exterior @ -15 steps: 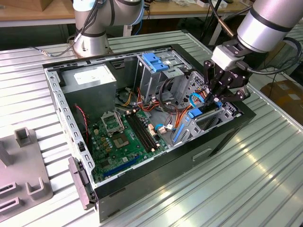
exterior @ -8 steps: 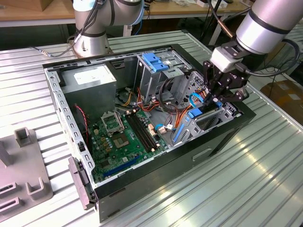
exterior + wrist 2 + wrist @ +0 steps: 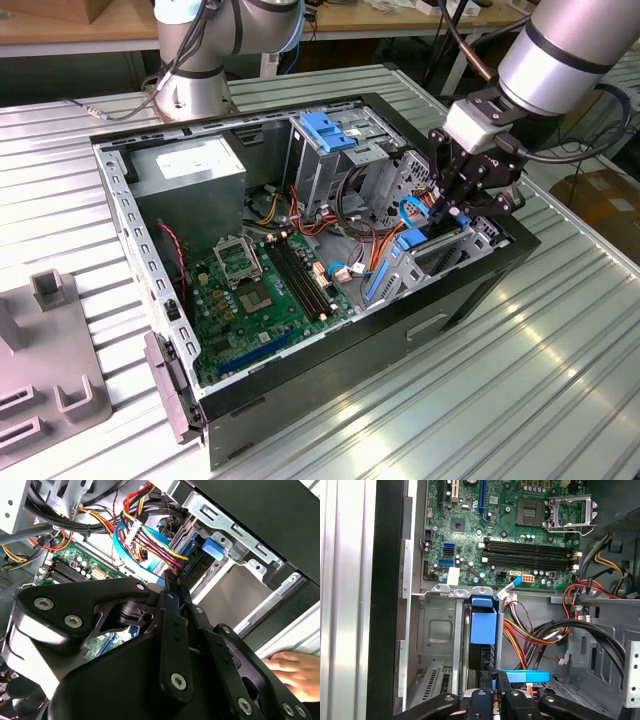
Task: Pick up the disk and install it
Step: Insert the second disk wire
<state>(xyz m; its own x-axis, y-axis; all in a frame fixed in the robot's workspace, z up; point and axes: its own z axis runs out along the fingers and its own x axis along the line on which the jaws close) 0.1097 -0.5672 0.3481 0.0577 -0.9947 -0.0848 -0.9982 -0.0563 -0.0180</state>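
Gripping the flat grey-metal disk with blue plastic rails (image 3: 482, 652), narrow black metal fingers (image 3: 496, 690) hold its upper edge; disk stands upright in the grey sheet-metal drive bay (image 3: 440, 262) of the open black computer case (image 3: 470, 300).

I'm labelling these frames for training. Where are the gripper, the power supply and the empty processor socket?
gripper (image 3: 447, 212), exterior view: between its fingertips, low in the drive bay.
power supply (image 3: 190, 160), exterior view: its white sticker.
processor socket (image 3: 568, 513), first wrist view: its metal frame.
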